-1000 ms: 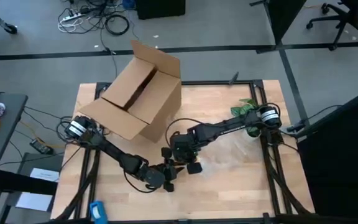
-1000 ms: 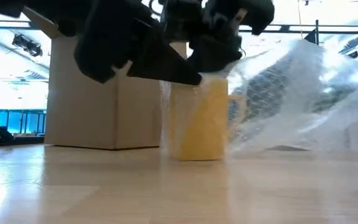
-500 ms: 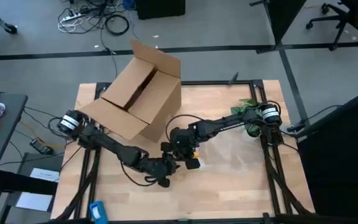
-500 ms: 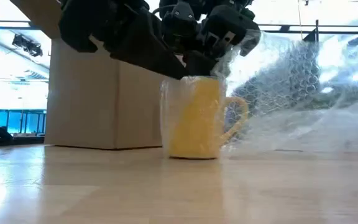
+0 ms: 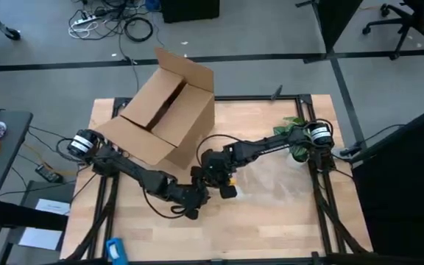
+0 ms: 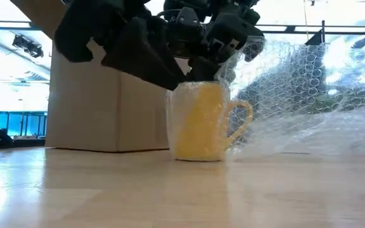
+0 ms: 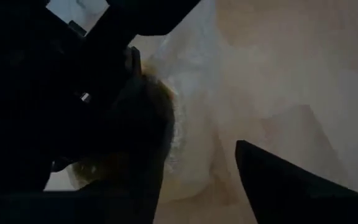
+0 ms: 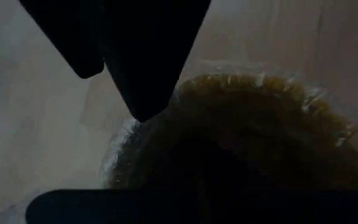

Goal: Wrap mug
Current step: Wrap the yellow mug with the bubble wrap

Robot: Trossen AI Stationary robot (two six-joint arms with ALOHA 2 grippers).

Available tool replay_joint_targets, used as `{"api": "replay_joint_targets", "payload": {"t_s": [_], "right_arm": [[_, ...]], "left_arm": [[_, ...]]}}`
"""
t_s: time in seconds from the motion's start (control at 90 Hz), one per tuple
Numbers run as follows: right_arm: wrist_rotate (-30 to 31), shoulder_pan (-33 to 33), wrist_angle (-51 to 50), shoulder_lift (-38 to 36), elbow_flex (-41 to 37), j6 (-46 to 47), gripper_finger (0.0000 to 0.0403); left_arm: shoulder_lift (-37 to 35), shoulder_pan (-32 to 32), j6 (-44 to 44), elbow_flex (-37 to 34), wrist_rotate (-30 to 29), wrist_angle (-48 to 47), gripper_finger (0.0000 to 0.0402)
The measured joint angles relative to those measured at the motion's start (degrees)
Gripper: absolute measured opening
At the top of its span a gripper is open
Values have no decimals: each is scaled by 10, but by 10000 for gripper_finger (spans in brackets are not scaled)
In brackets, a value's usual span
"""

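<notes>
The mug [image 6: 200, 121] stands upright, bubble wrap [image 6: 296, 101] draped around it; most wrapping remains. Both the left gripper [image 5: 197, 199] and right gripper [image 5: 223, 180] crowd its rim, but I cannot tell whether either set of jaws is open or closed.

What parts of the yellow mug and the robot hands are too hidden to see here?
- The small glossy yellow-orange mug: in the high view both dark arms cover it; in the low view crinkly clear bubble wrap veils it.
- Left gripper and right gripper: how their jaws stand is lost in dark overlapping shapes in every view.
- Inside the tan cardboard box: shadowed in the high view.
</notes>
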Motion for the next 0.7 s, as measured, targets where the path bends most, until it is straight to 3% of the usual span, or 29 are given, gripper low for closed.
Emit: {"api": "replay_joint_targets", "payload": {"t_s": [0.178,0.389,0.5,0.7], "right_arm": [[6,-1,9,-2,0,2,0],[16,1,31,-2,3,11,0],[15,2,37,-2,3,10,0],[14,2,38,-2,2,19,0]], "left_arm": [[3,-3,14,-28,-22,65,186],[3,-27,46,-111,-93,245,186],[3,-24,55,-146,-74,318,186],[5,-1,50,-159,-32,304,186]]}}
